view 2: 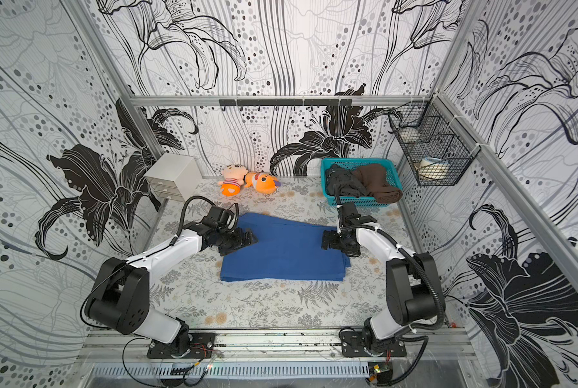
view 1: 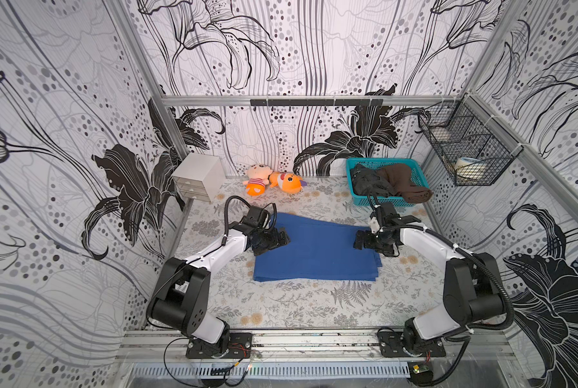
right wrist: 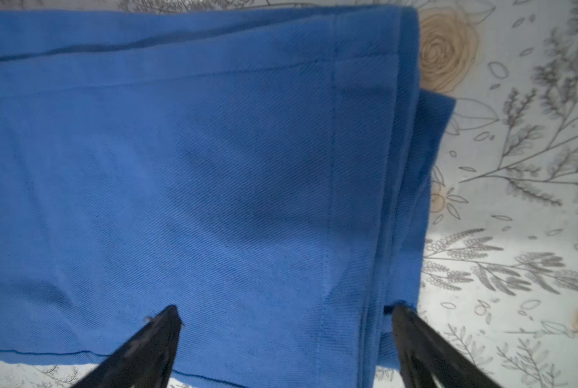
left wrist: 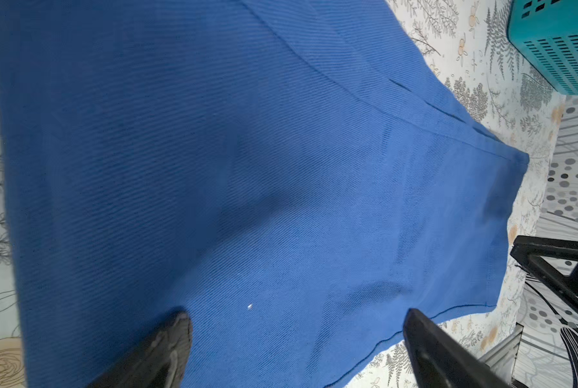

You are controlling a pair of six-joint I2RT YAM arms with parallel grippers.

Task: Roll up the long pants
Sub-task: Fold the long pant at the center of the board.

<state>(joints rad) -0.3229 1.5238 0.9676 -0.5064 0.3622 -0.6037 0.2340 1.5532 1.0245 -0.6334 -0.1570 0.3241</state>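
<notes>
Near strip: a broad band of floral tabletop (view 1: 297, 305) lies between the arm bases and the pants' near edge.
Long pants: the long pants (view 1: 318, 258) lie folded flat mid-tabletop, with a straight near edge and layered edges stacked on the right.
Left gripper: the left gripper (view 1: 280, 239) hangs over the left edge, jaws wide apart, holding nothing.
Right gripper: the right gripper (view 1: 359, 240) hangs over the right edge, jaws wide apart, one tip at the stacked layers.
Far side: plush toys (view 1: 272, 183), drawer box (view 1: 198, 176) and teal basket (view 1: 354, 198) stand beyond the far edge.

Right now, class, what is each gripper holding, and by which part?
Nothing is held: left gripper and right gripper both stand open over the folded long pants.
</notes>
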